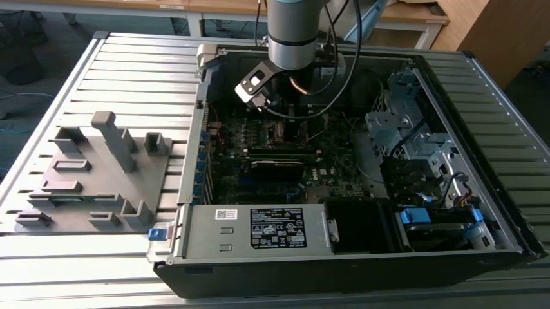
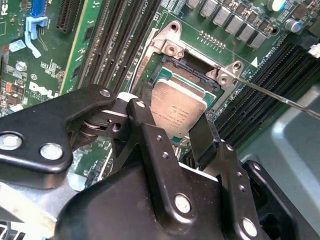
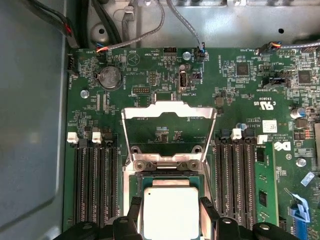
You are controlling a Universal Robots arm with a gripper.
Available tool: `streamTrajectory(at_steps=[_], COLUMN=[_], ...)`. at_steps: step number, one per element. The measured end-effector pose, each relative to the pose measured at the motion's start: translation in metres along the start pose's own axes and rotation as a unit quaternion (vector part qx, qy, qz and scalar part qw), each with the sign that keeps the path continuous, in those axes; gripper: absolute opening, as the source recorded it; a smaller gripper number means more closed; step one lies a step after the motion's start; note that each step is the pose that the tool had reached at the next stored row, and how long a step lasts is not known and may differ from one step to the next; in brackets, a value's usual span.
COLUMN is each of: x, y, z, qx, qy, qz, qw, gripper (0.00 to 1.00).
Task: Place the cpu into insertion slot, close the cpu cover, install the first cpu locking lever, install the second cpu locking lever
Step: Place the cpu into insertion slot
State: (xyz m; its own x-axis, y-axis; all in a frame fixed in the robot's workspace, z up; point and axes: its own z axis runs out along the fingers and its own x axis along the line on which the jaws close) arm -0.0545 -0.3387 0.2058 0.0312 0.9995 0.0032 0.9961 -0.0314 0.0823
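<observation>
The cpu (image 2: 178, 107) (image 3: 171, 214), a square chip with a silvery top, sits between my two black fingers (image 2: 144, 116) (image 3: 207, 210). My gripper (image 2: 175, 122) (image 3: 171, 206) is shut on it, right over the insertion slot (image 2: 186, 75) (image 3: 170, 176). I cannot tell whether the chip is seated or just above the slot. The cpu cover (image 3: 169, 116), a silvery frame, stands swung open on the slot's far side. A thin locking lever (image 2: 280, 97) sticks out, raised, beside the slot. In the exterior view the arm (image 1: 292, 45) reaches down into the open computer case (image 1: 481, 77).
Long black memory slots (image 3: 95, 180) (image 3: 235, 175) run close on both sides of the slot. Cables (image 3: 150, 30) hang by the case wall. A grey fixture plate (image 1: 94, 174) lies at the exterior view's left, and the power supply (image 1: 257, 228) is at the case's near side.
</observation>
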Motion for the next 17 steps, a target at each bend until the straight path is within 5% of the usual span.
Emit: streamTrajectory(at_steps=[17], x=[0.0], y=[-0.0007], z=[0.0075], qx=[0.0], qy=[0.0], qz=[0.001], qw=[1.0], gripper=[0.54])
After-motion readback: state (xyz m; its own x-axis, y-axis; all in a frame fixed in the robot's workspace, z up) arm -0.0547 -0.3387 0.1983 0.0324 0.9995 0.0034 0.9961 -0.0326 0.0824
